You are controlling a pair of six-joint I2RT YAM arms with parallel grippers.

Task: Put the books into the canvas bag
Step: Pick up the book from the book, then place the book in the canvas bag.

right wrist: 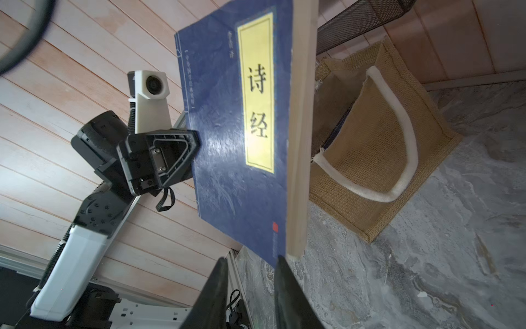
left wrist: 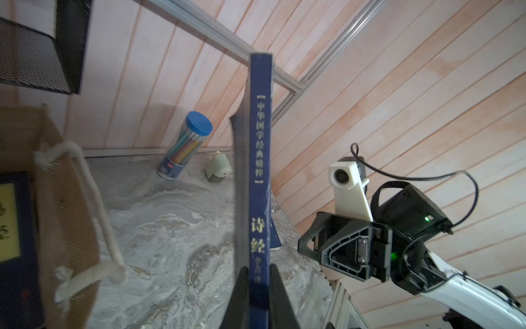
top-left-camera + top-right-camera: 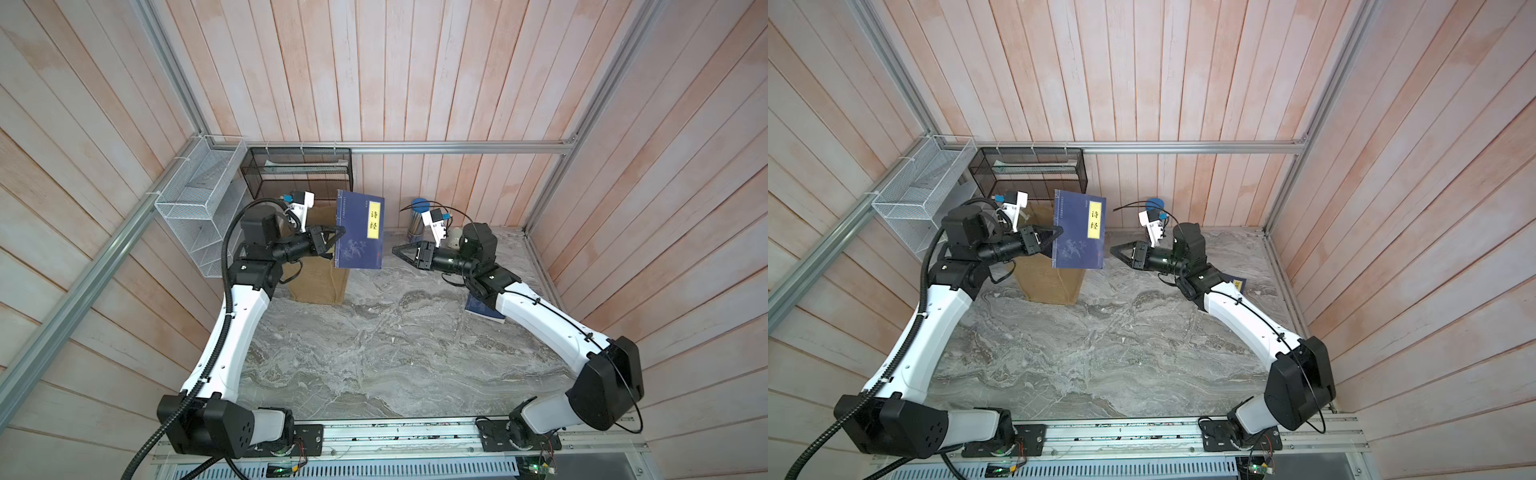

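Observation:
A navy book [image 3: 360, 230] with a yellow title label hangs upright in the air, in front of the top of the tan canvas bag [image 3: 318, 282]. My left gripper [image 3: 338, 232] is shut on its spine edge; the wrist view shows both fingers pinching the spine [image 2: 259, 171]. My right gripper [image 3: 395, 249] is open just right of the book's lower corner, with nothing between its fingers. Another navy book [image 2: 11, 228] stands inside the bag [image 2: 68, 199]. One more navy book [image 3: 482, 309] lies on the table, partly hidden under my right arm.
A white wire rack [image 3: 199, 199] and a black mesh basket [image 3: 299, 166] hang on the back-left walls above the bag. A pencil tube with a blue lid [image 3: 417, 220] and a small pale object [image 2: 217, 169] stand at the back wall. Aluminium rails edge the marble table [image 3: 374, 353].

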